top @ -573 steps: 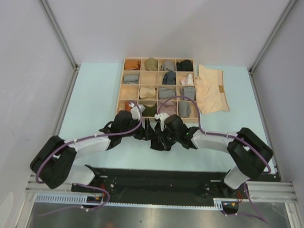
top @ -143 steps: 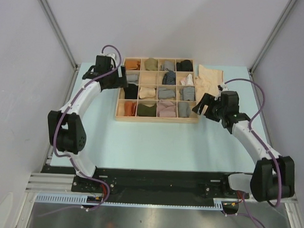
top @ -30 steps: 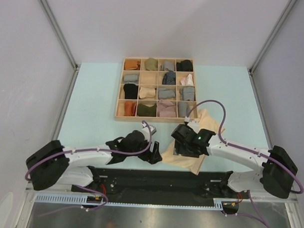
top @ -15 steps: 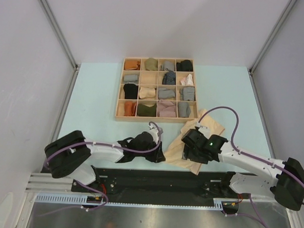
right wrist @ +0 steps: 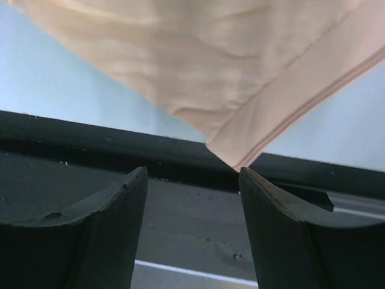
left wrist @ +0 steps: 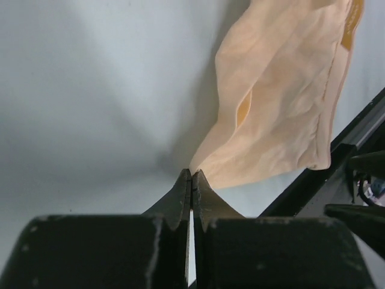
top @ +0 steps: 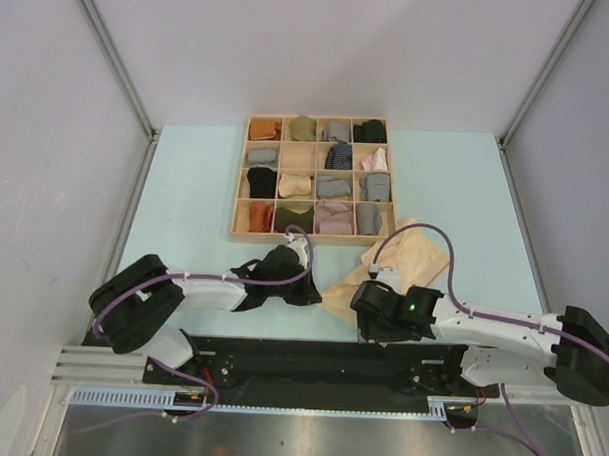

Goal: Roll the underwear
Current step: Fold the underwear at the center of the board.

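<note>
The pale cream underwear (top: 408,262) lies spread on the table's near right part, one corner reaching the near edge. In the left wrist view the underwear (left wrist: 283,108) shows a tan label (left wrist: 355,18) at its far end. My left gripper (top: 310,291) sits at the cloth's left corner, and that corner runs straight into its shut tips (left wrist: 191,174). My right gripper (top: 366,325) is open at the near edge. Another corner of the underwear (right wrist: 210,60) ends just above its right fingertip (right wrist: 246,177), nothing between the fingers (right wrist: 192,171).
A wooden tray (top: 233,201) of square compartments stands at the back centre, filled with rolled cloth bundles. A black rail (top: 280,352) runs along the table's near edge, right under the right gripper. Metal frame posts rise at both sides.
The left gripper has shut at the cloth's left corner and shifted slightly away from the near edge. The right gripper has slid off the cloth toward the near edge, still open.
</note>
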Available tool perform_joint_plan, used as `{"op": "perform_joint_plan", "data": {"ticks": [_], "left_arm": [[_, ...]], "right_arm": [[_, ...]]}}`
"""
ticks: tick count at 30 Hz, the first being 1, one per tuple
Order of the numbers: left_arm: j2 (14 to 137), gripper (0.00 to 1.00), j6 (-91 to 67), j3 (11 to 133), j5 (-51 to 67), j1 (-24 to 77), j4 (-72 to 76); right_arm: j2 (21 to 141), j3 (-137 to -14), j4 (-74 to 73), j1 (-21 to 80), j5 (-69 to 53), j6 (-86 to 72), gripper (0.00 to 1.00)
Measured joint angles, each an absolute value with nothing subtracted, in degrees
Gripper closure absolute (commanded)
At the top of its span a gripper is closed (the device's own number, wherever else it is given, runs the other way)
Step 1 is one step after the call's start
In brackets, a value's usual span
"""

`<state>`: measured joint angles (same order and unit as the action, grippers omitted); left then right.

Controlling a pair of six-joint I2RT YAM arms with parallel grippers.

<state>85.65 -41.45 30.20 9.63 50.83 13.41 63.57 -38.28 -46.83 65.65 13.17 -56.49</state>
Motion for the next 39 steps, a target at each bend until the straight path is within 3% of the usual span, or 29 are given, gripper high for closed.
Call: {"op": "perform_joint_plan", "data": {"ticks": [14, 28, 34, 39], "left_arm": [[87.5, 1.00, -38.9, 32.9, 14.2, 46.1, 12.4], [87.9, 1.00, -37.0, 35.0, 15.3, 46.1, 10.2], [87.9, 1.00, -36.9, 35.0, 15.7, 46.0, 9.6], [86.4, 1.00, -37.0, 34.7, 15.9, 44.6, 8.3]], "right_arm": [[74.7, -38.9, -40.3, 69.7, 19.2, -51.9, 0.48], [81.5, -41.6, -41.6, 73.7, 22.2, -51.8, 0.76], [83.2, -42.9, -43.6, 74.6, 23.4, -53.6, 1.00], [83.7, -43.9, -44.4, 75.6, 23.6, -52.2, 1.00]]}}
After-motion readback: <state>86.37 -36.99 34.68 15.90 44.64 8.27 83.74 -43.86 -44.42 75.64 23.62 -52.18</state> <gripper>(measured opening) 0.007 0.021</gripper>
